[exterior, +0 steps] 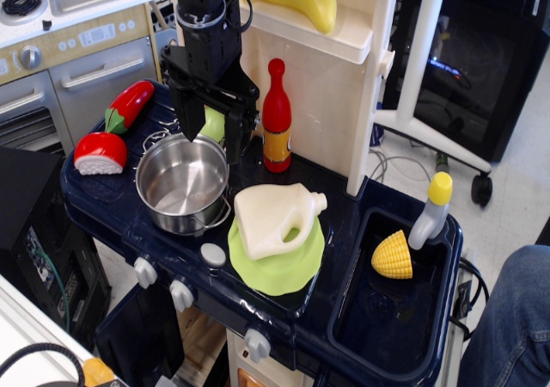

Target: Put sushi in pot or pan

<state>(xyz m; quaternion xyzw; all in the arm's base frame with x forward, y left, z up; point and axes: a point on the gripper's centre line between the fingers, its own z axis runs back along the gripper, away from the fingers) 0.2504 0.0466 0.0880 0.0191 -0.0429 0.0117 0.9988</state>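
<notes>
The sushi (100,152), red dome on a white base, lies on the dark blue toy stove top at the left edge. The shiny steel pot (182,183) stands upright to its right and holds nothing. My black gripper (211,133) hangs over the pot's far rim, fingers spread apart, open and holding nothing. A pale green object (213,122) shows between the fingers behind the pot. The gripper is about a pot's width to the right of the sushi.
A red pepper with a green end (127,106) lies behind the sushi. A red bottle (277,117) stands right of the gripper. A cream jug (277,218) lies on a light-green plate (277,267). Toy corn (393,255) sits in the sink, and a yellow-topped faucet stands at its right edge.
</notes>
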